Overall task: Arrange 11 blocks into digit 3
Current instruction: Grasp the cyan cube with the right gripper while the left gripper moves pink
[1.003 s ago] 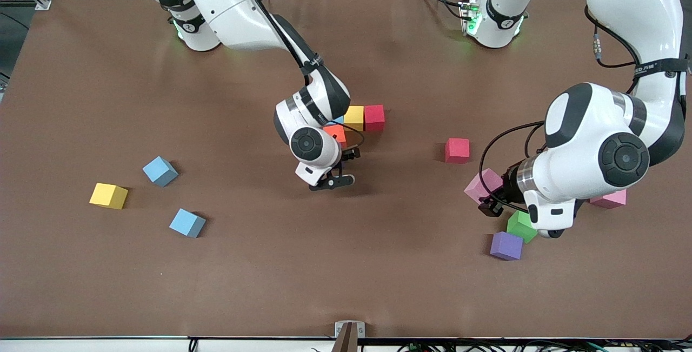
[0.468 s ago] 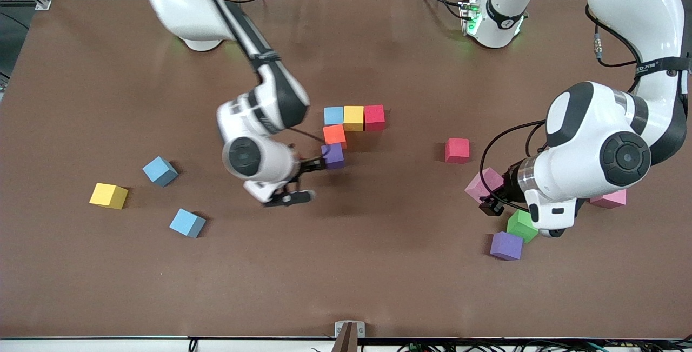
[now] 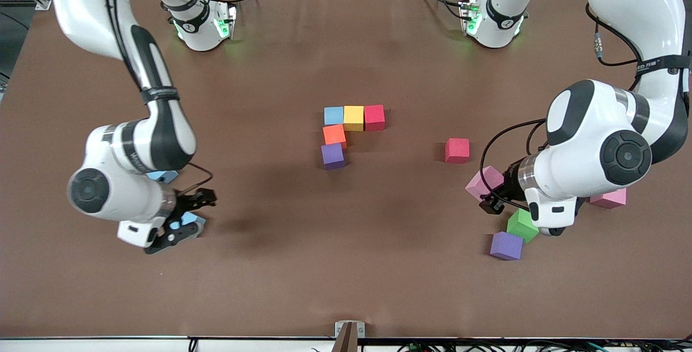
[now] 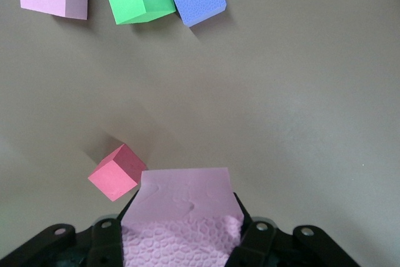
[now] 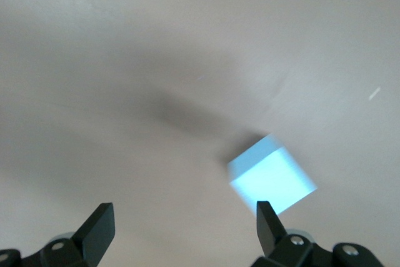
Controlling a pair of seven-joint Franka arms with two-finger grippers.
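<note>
Five blocks form the partial digit 3 (image 3: 350,130) mid-tabletop. Nearest, my right pincer (image 3: 186,216) hangs released over a blue block (image 3: 191,221); next I descend and clench. Left pincer (image 3: 494,196) waits grasping a pink block (image 3: 483,181).

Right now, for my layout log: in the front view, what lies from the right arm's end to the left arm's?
The right gripper, yellow block, red block beside it, loose red block, pink block in left gripper.
</note>
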